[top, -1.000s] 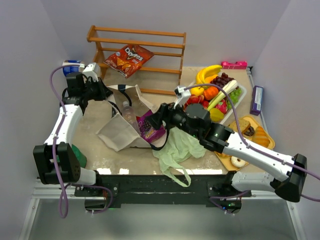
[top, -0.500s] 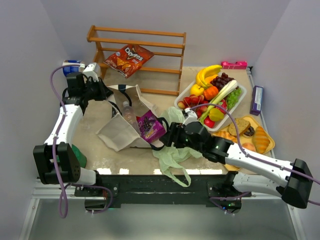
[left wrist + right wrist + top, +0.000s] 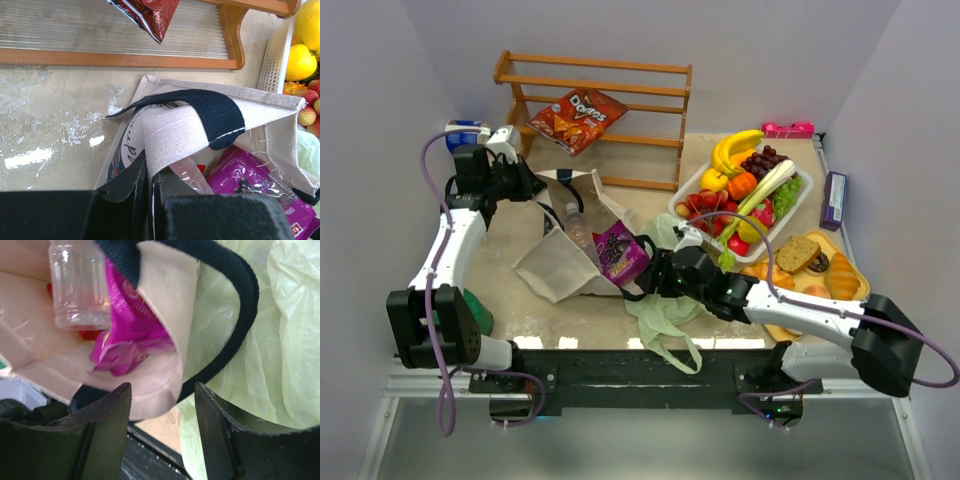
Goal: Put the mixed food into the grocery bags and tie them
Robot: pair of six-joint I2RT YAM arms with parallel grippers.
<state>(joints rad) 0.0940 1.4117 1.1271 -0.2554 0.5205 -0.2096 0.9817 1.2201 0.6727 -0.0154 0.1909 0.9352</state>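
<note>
right gripper (image 3: 161,390) now lower, astride tote (image 3: 167,305) rim

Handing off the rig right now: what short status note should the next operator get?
Left gripper: shut on the tote rim.
Right gripper: open, jaws either side of the tote's near rim, not clamped.
Done: water bottle and purple packet are in the tote.
Left: fruit at far right, red chip bag on the rack; green plastic bag lies crumpled under the right arm. Neither bag is tied.
</note>
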